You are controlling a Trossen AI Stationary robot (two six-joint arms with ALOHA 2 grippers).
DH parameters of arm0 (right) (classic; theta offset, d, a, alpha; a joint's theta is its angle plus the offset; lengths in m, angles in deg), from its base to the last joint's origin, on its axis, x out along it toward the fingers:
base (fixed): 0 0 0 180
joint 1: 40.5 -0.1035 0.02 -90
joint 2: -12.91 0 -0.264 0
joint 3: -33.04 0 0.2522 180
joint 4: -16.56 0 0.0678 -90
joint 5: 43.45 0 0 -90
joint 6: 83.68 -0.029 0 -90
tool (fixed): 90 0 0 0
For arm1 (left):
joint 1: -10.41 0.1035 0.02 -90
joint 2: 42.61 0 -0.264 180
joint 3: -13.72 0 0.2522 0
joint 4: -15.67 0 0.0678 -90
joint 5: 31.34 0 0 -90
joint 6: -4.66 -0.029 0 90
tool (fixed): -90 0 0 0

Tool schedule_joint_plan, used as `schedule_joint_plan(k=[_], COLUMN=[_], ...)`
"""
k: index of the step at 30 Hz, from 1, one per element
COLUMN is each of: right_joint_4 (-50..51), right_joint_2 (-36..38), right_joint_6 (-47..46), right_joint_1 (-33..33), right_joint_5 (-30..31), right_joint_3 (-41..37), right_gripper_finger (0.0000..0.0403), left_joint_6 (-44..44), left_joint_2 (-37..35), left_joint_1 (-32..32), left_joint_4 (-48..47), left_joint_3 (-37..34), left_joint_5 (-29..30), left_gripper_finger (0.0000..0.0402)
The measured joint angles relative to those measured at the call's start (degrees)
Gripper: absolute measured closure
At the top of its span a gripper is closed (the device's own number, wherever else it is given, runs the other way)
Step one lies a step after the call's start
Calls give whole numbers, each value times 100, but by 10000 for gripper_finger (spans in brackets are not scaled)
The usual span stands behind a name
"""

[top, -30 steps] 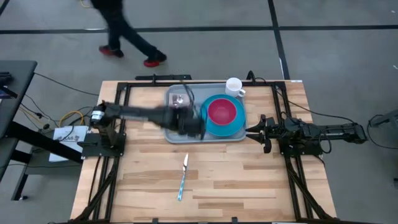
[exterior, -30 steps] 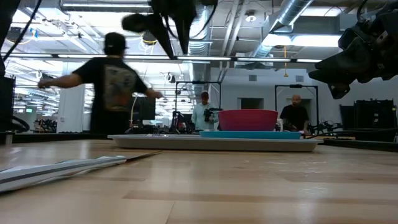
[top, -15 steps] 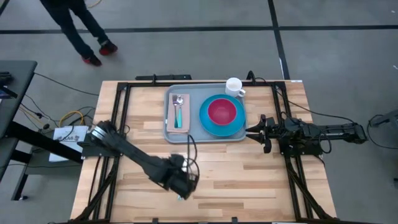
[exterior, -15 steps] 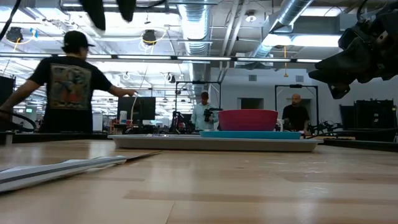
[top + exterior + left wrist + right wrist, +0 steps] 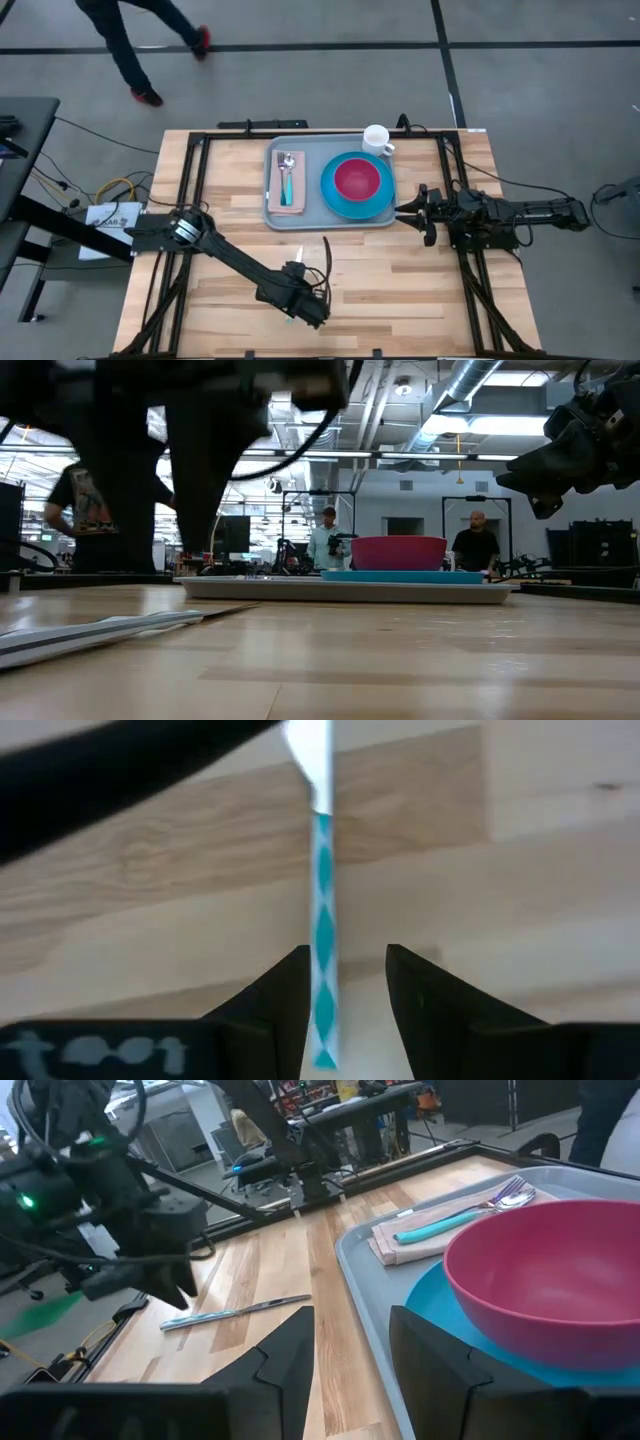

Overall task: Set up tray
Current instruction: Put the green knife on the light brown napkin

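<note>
High view: tray [image 5: 309, 215] is sitting at far middle of surface [image 5: 400, 280], holding 1 plate [image 5: 340, 203] w/ 1 bowl [image 5: 357, 179], plus napkin [image 5: 296, 205] w/ fork [image 5: 290, 180] & spoon [image 5: 281, 173]. 1 mug [image 5: 377, 139] is sitting on tray.

Vs 0.5 s ago, left pincer [image 5: 343, 1010] is now lower, fingers apart around knife [image 5: 322, 920]. Right pincer [image 5: 350, 1350] is waiting, parted.

Left pincer [image 5: 345, 985] open over knife [image 5: 322, 910], bare wood around.

Light wooden table [image 5: 400, 280] carrying tray [image 5: 305, 215] at far centre. Teal-handled knife [image 5: 322, 930] flat on boards, nearer than tray. White mug [image 5: 376, 138] on tray's far right corner.
</note>
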Motion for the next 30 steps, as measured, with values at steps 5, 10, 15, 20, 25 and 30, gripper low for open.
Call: schedule_joint_plan(k=[5, 10, 15, 20, 25, 30], right_joint_4=[-1, -1, 1, -1, 1, 2], right_joint_2=[-1, -1, -2, -2, 0, 0], right_joint_6=[0, 1, 2, 1, 0, 0], right_joint_1=[1, 1, 0, 1, 0, 0], right_joint_5=[1, 1, 1, 1, 1, 1], right_joint_3=[2, 1, 2, 1, 2, 2], right_gripper_finger=[280, 280, 280, 280, 280, 280], left_joint_6=[-18, -25, 28, 68, 122, 84], left_joint_2=[230, 343, 329, 269, 271, 279], left_joint_1=[59, 78, 99, 103, 103, 129], left_joint_4=[21, 9, 93, 679, 887, 929], left_joint_3=[0, -15, -262, -638, -792, -793], left_joint_5=[-173, -177, -343, -501, -522, -495], left_gripper_finger=[281, 281, 281, 281, 282, 322])
